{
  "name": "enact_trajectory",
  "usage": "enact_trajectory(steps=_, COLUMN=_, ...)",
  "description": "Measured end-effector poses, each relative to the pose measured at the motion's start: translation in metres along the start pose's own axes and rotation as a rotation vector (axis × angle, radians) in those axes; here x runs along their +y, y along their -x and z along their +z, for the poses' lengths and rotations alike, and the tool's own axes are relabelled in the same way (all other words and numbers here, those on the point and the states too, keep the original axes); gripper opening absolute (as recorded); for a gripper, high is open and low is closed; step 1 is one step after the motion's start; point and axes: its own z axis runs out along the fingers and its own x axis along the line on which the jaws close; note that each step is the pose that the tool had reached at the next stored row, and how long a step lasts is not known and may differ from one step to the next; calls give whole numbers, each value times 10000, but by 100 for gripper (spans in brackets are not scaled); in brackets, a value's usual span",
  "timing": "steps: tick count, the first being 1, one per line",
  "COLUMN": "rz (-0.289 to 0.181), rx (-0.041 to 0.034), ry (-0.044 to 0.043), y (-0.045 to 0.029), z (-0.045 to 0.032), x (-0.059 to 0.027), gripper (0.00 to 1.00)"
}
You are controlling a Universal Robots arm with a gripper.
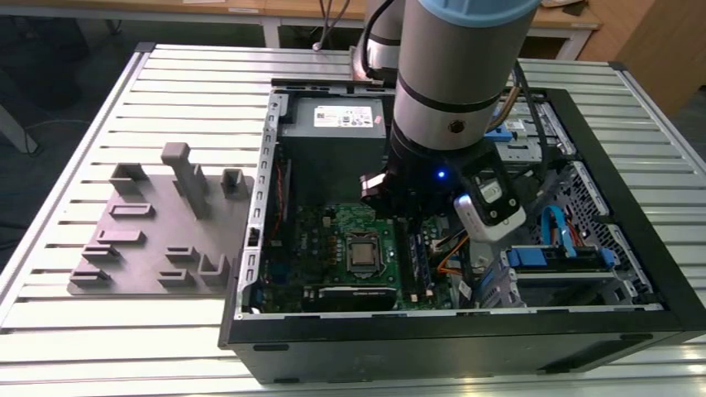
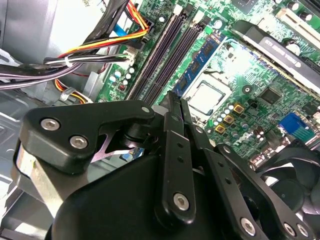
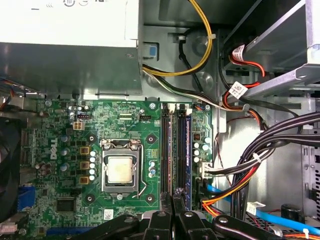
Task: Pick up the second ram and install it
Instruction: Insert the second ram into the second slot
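Note:
My gripper (image 3: pixel 173 204) hangs inside the open computer case (image 1: pixel 617 324), over the memory slots beside the CPU socket (image 3: pixel 120 170). Its fingers (image 2: pixel 173 117) are pressed together with nothing visible between them. The second ram (image 3: pixel 170 150), a long dark stick, stands in a slot close to the socket and runs under my fingertips; I cannot tell whether they touch it. In the second wrist view it is the stick with a blue label (image 2: pixel 199 65). Another bluish stick (image 3: pixel 187 150) sits two slots further from the socket.
Bundles of black, red and yellow cables (image 3: pixel 250 170) lie beside the slots. The power supply (image 1: pixel 336 124) and drive cage (image 1: pixel 557 256) crowd the case. A grey holder plate (image 1: pixel 155 227) with plastic blocks lies on the slatted table at the exterior view's left.

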Motion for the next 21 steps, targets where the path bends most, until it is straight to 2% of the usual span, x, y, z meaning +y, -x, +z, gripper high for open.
enact_trajectory(steps=10, rz=3, rx=1, ry=-10, y=7, z=62, x=-5, gripper=13)
enact_trajectory(steps=12, rz=3, rx=32, ry=-10, y=12, z=63, x=-5, gripper=13)
enact_trajectory(steps=13, rz=12, rx=133, ry=-6, y=15, z=67, x=-5, gripper=13)
enact_trajectory(steps=15, rz=37, rx=478, ry=-11, y=27, z=73, x=-5, gripper=13)
enact_trajectory(steps=16, rz=47, rx=621, ry=-13, y=34, z=74, x=-5, gripper=13)
enact_trajectory(steps=21, rz=47, rx=639, ry=-24, y=39, z=78, x=-5, gripper=13)
